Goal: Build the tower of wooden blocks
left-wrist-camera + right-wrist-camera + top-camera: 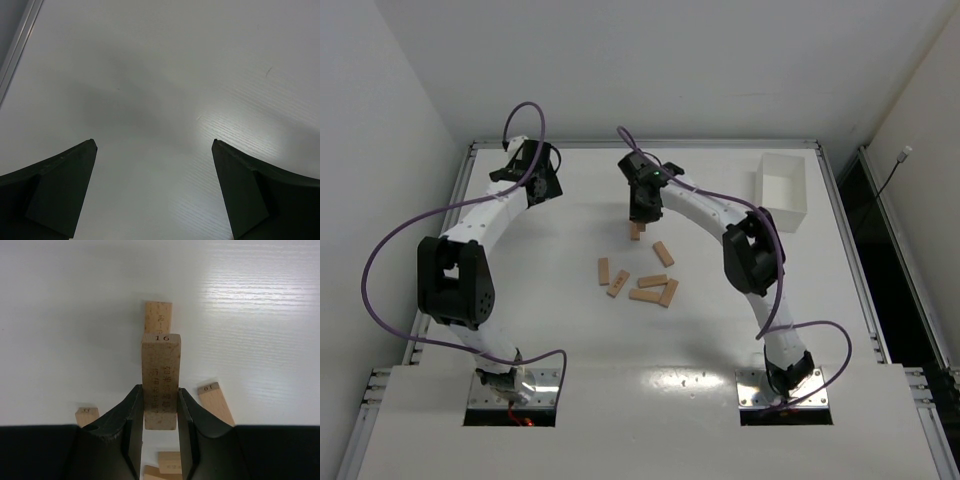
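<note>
The right gripper (160, 396) squeezed one block (161, 375), marked 16. That block hid part of another block (158, 316) lying past it, so I could not tell if they touched. More blocks (618, 284) lay loose on the table (570, 200) nearby, some half hidden by its fingers (125, 427). The left gripper (154, 150) was spread wide, holding nothing.

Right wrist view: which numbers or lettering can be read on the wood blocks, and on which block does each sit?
"16": end of the block clamped in the right gripper.
"01", perhaps 10 inverted: end of the right-hand block.
Lettering down the clamped block's face, marks on the far block, the left block number: too blurred.
</note>
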Available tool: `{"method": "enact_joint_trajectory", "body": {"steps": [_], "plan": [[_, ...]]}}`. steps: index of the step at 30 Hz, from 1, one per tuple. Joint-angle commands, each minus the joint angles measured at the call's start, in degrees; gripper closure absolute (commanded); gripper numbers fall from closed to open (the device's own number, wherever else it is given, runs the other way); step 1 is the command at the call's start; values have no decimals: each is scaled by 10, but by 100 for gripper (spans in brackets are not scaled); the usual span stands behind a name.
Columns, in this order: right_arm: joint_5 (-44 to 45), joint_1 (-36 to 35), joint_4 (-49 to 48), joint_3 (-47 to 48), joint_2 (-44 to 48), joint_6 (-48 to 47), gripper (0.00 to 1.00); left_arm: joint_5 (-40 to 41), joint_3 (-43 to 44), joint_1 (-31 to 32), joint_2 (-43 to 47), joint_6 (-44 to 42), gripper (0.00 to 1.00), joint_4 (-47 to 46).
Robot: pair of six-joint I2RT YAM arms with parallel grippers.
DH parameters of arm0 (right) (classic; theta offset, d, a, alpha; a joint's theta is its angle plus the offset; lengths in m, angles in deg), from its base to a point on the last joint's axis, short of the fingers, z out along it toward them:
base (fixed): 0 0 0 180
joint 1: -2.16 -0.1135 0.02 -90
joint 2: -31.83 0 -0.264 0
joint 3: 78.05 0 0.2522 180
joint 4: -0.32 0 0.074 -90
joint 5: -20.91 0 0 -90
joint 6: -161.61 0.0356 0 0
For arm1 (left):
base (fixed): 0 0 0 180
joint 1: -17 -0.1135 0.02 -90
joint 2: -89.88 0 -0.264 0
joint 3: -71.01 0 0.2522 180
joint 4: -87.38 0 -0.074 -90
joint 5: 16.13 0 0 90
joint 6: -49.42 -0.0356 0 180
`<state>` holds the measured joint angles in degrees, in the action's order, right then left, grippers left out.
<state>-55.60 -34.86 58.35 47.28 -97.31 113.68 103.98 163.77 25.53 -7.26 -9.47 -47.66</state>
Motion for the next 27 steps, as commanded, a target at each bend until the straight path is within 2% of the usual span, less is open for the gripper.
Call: {"method": "enact_joint_trajectory", "body": {"steps": [1,27], "plan": [[3,-5,-5,27,-16,21,100,13,9,-4,-3,7,0,-9],[4,-10,-26,60,-69,21,100,2,19,-10,-30,7,0,-4]]}}
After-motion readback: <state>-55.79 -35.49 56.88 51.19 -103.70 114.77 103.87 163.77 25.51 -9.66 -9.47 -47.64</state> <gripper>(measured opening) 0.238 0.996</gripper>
